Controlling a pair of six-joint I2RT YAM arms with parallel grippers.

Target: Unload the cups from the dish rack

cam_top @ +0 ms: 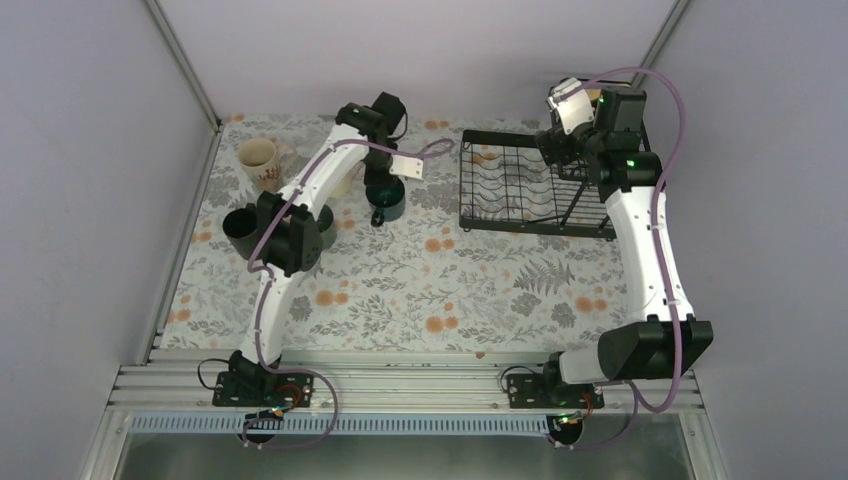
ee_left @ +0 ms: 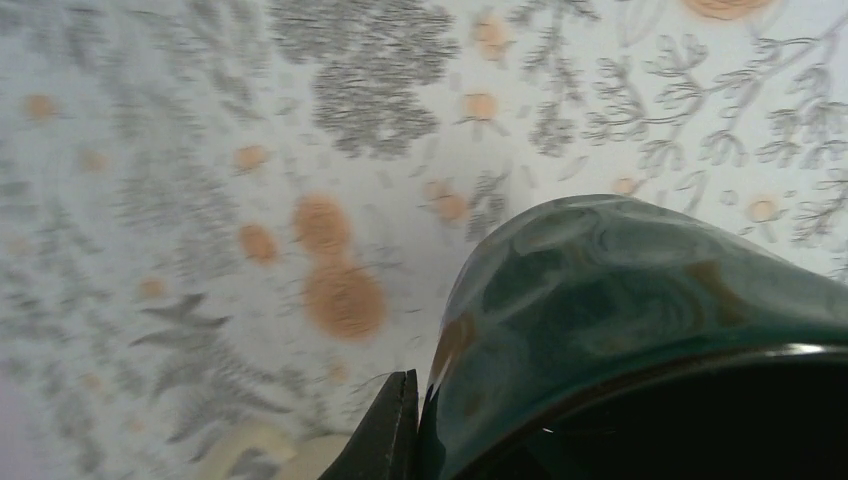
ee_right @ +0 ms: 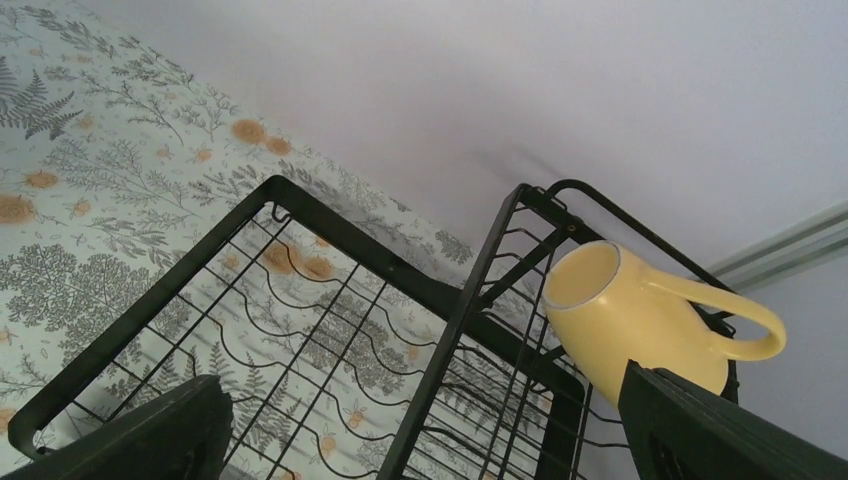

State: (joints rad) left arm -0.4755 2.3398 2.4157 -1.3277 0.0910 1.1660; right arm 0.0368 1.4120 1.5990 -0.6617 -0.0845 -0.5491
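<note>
The black wire dish rack (cam_top: 520,190) stands at the back right. A yellow cup (ee_right: 625,320) lies tilted in its raised basket tier (ee_right: 520,260). My right gripper (cam_top: 562,140) hovers over that tier, open and empty, with the yellow cup just beyond its right finger (ee_right: 720,430). My left gripper (cam_top: 386,182) is shut on the rim of the dark teal cup (cam_top: 386,203), left of the rack and low over the table. In the left wrist view one finger (ee_left: 392,430) presses the teal cup's (ee_left: 640,320) outer wall; the other finger is hidden.
A cream printed mug (cam_top: 259,160) stands at the back left. A black mug (cam_top: 240,228) stands by the left arm's elbow. Another pale mug (cam_top: 345,183) shows partly behind the left arm. The rack's flat slotted tray (ee_right: 250,330) holds no cups.
</note>
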